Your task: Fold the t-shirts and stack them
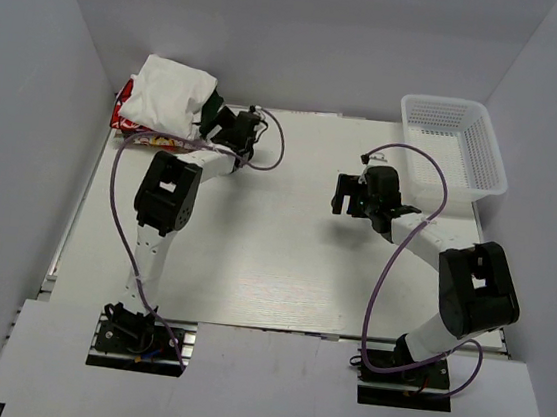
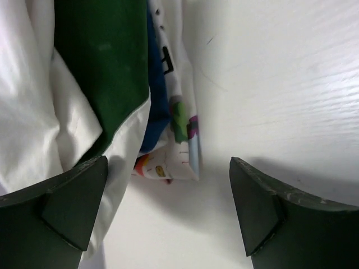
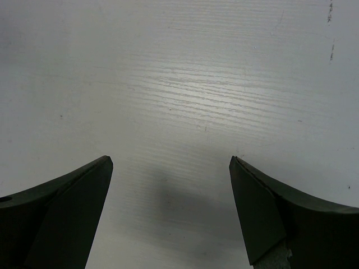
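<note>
T-shirts (image 1: 164,105) are piled at the far left corner of the white table (image 1: 273,258). On top lies a folded white tee with dark green sleeves (image 1: 174,91), bunched rather than flat. Under it is a folded white tee with red print (image 1: 142,134), poking out at the near edge. From the left wrist camera the green sleeve (image 2: 101,67) drapes over that lower tee, whose bright cartoon print (image 2: 178,126) shows along the folded edge.

The left gripper (image 2: 168,165) sits right at the pile's near corner with its fingers spread wide. Nothing is pinched between them, though one finger (image 2: 73,202) is just beside the white cloth. The right gripper (image 3: 171,159) hangs over bare table mid-right, its fingers spread wide too.

A white plastic mesh basket (image 1: 486,157) stands at the far right corner, well apart from the shirts, its mesh bottom in plain sight.
</note>
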### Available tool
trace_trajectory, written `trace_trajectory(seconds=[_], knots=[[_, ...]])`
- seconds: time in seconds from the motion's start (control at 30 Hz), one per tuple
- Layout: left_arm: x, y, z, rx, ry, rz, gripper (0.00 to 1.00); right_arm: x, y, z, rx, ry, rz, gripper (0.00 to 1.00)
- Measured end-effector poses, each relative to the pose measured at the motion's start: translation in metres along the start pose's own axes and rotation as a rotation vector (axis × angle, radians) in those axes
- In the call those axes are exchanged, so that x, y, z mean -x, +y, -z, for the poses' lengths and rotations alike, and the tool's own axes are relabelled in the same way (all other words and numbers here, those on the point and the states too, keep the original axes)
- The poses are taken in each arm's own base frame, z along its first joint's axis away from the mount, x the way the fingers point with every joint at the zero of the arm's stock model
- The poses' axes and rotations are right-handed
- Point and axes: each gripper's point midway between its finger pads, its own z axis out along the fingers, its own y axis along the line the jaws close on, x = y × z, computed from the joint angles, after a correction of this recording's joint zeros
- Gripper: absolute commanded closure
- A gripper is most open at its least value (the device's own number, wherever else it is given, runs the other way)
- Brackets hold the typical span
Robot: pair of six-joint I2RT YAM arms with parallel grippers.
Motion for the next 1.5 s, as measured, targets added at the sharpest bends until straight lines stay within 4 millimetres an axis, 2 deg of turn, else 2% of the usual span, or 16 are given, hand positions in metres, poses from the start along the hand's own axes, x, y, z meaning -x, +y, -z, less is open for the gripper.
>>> trace_trajectory(seconds=[0.07, 0.13, 0.33, 0.47, 0.7, 0.83, 0.93, 1.0, 1.1, 1.27, 1.4, 1.5], knots=[[-0.008, -0.002, 0.003, 0.062, 0.006, -0.059, 0.01, -0.001, 0.000, 0.000, 0.000, 0.002, 0.001, 0.10], [-0.012, 0.006, 0.006, 0.154, 0.006, -0.101, 0.01, -0.003, -0.001, -0.002, -0.002, 0.008, 0.001, 0.10], [0.013, 0.060, 0.028, 0.432, -0.053, -0.033, 0.01, -0.007, -0.002, -0.004, -0.005, 0.021, 0.002, 0.10], [0.015, 0.076, 0.034, 0.496, -0.058, 0.001, 0.01, -0.008, -0.002, -0.005, -0.005, 0.025, 0.005, 0.10], [0.009, 0.083, 0.023, 0.484, -0.042, 0.022, 0.01, -0.011, -0.003, -0.006, -0.007, 0.033, 0.005, 0.10], [0.028, 0.086, 0.004, 0.364, -0.077, 0.087, 0.01, -0.012, -0.002, -0.007, -0.004, 0.037, 0.004, 0.10], [0.044, 0.096, -0.002, 0.316, -0.118, 0.152, 0.01, -0.014, -0.003, -0.008, -0.006, 0.043, 0.004, 0.10], [0.047, 0.100, -0.006, 0.298, -0.128, 0.178, 0.01, -0.014, -0.003, -0.008, -0.007, 0.044, 0.005, 0.10], [0.042, 0.097, -0.015, 0.255, -0.116, 0.195, 0.01, -0.014, -0.004, -0.008, -0.011, 0.044, 0.005, 0.10], [0.027, 0.072, -0.029, 0.146, -0.087, 0.171, 0.01, -0.014, -0.004, -0.009, -0.011, 0.046, 0.005, 0.10], [0.021, 0.050, -0.032, 0.052, -0.073, 0.158, 0.01, -0.014, -0.004, -0.010, -0.012, 0.050, 0.005, 0.10], [0.018, 0.043, -0.032, 0.017, -0.066, 0.155, 0.01, -0.014, -0.004, -0.010, -0.012, 0.050, 0.005, 0.10]])
